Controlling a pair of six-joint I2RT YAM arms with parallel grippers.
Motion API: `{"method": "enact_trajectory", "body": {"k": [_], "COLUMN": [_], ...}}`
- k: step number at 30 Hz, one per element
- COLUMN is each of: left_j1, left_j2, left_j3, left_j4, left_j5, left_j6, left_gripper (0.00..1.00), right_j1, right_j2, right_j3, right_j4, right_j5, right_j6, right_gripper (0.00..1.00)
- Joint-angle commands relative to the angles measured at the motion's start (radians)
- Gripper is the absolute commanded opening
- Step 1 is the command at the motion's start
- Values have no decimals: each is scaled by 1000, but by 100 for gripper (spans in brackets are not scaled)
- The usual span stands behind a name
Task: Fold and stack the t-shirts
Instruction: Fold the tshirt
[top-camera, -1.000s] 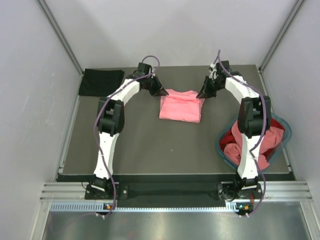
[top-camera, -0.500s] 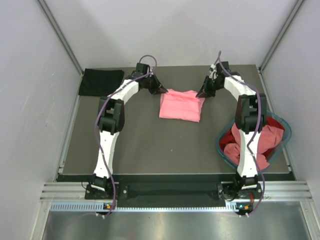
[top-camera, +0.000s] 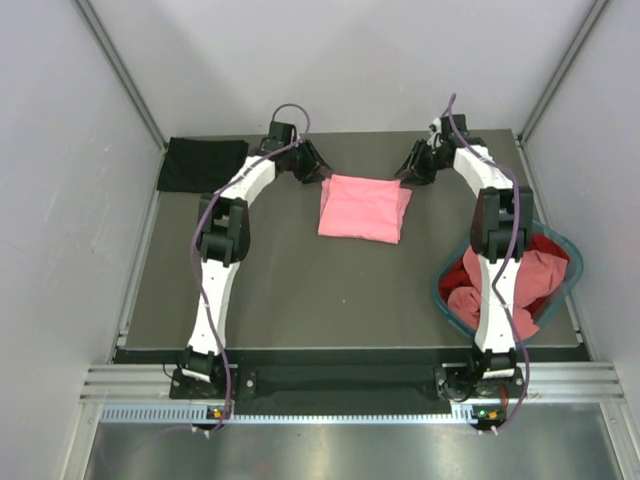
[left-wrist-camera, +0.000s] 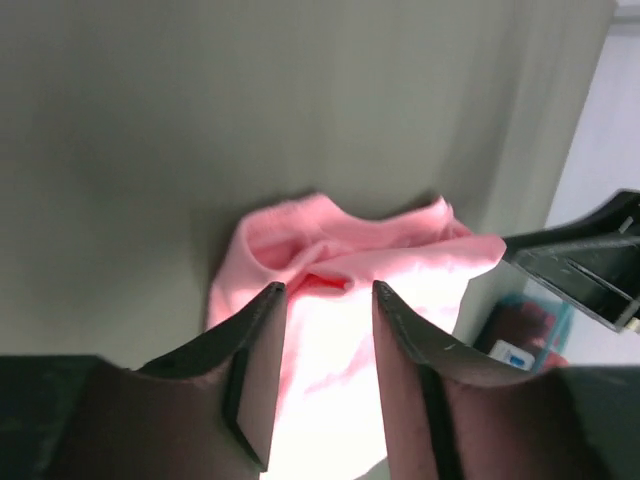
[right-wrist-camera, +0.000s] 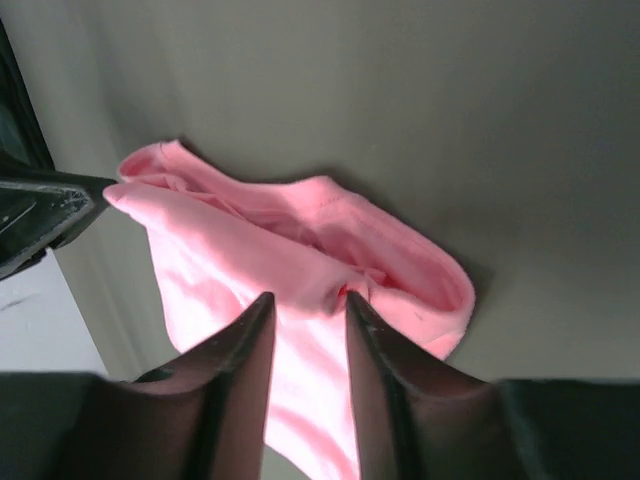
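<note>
A salmon pink t-shirt lies folded into a rectangle at the back middle of the table. My left gripper hovers at its back left corner and my right gripper at its back right corner. In the left wrist view the left gripper is open, with the pink fold lying loose below the tips. The right gripper is likewise open over the pink cloth. A folded black t-shirt lies at the back left corner. A red t-shirt sits in the basket.
The round teal basket stands at the right edge beside my right arm, holding red cloth and more pink cloth. White walls close in the table on the left, back and right.
Both grippers have opened and let go of the pink t-shirt's back corners, then drawn back a little. The shirt's back edge is still rumpled.
</note>
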Motion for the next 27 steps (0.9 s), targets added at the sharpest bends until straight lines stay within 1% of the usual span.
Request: {"method": "enact_trajectory", "body": {"k": [1,2,3,4,6,7,8,9,10,11,12,13,15,16,17,18,19,20,22,25,27], "left_j1": [21,20,20,20,17,12,2,-8,-17,-37,-46,-55,-75,-81,-86,-87,-88,-86,-84,-80,-71], "left_j2": [-84,-127,-150,-175,-244,-267,-312,-333,-353,-377,-383,-382,-356,-325,-310,-295,-258,-238,-203,-102,-61], "left_j3": [59,47,33,10,-82,-118,-198,-238,-281,-354,-384,-410,-451,-459,-474,-479,-481,-478,-465,-421,-401], "left_j4": [23,-1,-8,-6,8,20,37,96,130,177,272,329,432,537,589,648,725,762,817,862,923], "left_j5": [-97,-111,-117,-110,-84,-67,-25,-2,19,71,97,122,201,222,236,260,265,266,266,256,253], "left_j6": [73,116,133,146,156,155,153,147,141,114,94,69,-15,-40,-87,-109,-147,-162,-182,-190,-219], "left_gripper": [45,45,45,44,39,36,33,27,24,22,17,14,10,7,6,4,0,0,0,0,0], "right_j1": [-26,-28,-29,-29,-22,-16,-2,7,18,39,50,61,92,98,104,112,113,119,121,121,112], "right_j2": [-43,-71,-83,-97,-141,-158,-190,-206,-221,-246,-252,-255,-243,-234,-226,-214,-208,-195,-177,-120,-85], "right_j3": [92,97,99,96,73,33,11,-16,-79,-110,-140,-186,-216,-249,-269,-288,-320,-335,-374,-389,-397], "right_j4": [2,-14,-49,-67,-106,-109,-107,-83,-53,-19,13,88,164,207,307,349,391,478,556,659,719], "right_j5": [27,37,51,56,62,59,50,27,12,-4,-42,-62,-125,-149,-165,-185,-189,-191,-202,-209,-199], "right_j6": [21,-2,-13,-25,-66,-77,-95,-96,-93,-76,-65,-51,-9,15,41,80,97,128,156,196,213], "right_gripper": [38,41,45,47,51,51,51,51,50,49,39,32,12,9,7,5,5,5,4,3,3]}}
